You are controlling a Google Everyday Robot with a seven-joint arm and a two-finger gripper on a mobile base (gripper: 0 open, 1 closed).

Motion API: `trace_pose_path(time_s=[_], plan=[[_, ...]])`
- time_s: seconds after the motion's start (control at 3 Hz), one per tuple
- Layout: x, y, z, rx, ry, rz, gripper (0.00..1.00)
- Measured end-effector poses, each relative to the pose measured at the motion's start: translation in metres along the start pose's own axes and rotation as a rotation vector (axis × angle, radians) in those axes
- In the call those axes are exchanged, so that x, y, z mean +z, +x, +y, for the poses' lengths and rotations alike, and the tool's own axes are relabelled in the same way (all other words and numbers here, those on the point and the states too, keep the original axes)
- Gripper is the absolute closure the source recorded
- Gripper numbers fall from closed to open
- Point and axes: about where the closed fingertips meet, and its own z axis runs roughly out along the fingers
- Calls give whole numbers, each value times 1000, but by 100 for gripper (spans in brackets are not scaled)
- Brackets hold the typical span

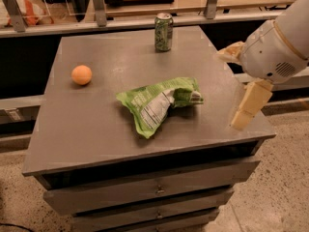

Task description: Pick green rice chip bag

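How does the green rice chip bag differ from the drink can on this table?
The green rice chip bag lies flat and crumpled, while the drink can stands upright. The bag spreads far wider than the can. The bag sits mid-table and the can is near the far edge. Both are green and rest on the table. The gripper hangs at the table's right edge, touching neither.

White rounded arm (277,42) (vented), cream-fingered gripper (240,79) at right

High front view over cabinet (91,129), hand (232,88) right
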Motion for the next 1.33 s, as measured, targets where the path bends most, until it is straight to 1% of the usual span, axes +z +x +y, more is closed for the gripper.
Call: trace_pose_path(time_s=[0.33,0.67,1.0,1.33], plan=[[27,-16,-5,-56,-35,-107,0],[50,-31,-16,-105,-47,-173,0],[74,-43,-30,-125,-54,-208,0],[95,-50,-43,-154,-65,-224,0]])
